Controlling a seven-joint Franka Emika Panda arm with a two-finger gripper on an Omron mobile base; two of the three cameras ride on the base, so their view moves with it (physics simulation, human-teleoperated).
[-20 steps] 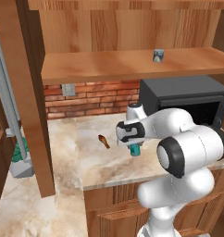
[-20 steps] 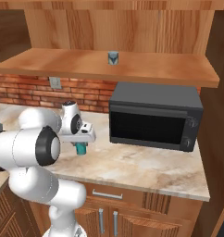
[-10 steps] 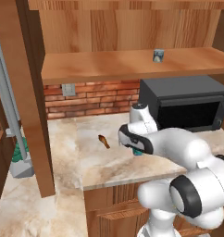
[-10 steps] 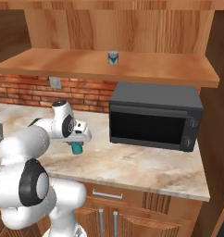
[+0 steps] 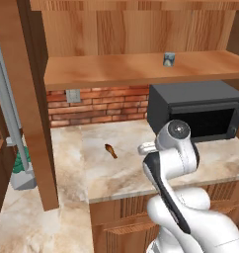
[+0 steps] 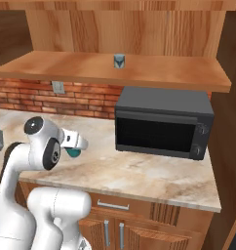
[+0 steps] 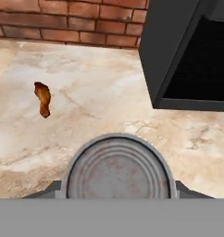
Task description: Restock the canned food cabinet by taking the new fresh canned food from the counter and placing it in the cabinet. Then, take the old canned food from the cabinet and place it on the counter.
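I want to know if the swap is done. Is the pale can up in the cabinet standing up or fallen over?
Standing up. The pale grey-blue can sits upright on the cabinet shelf, its flat top facing upward.

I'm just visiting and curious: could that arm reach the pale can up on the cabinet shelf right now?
Probably not yet. Its fingers are already shut on the teal can, low over the counter. The pale can stands alone on the open shelf, nothing in front.
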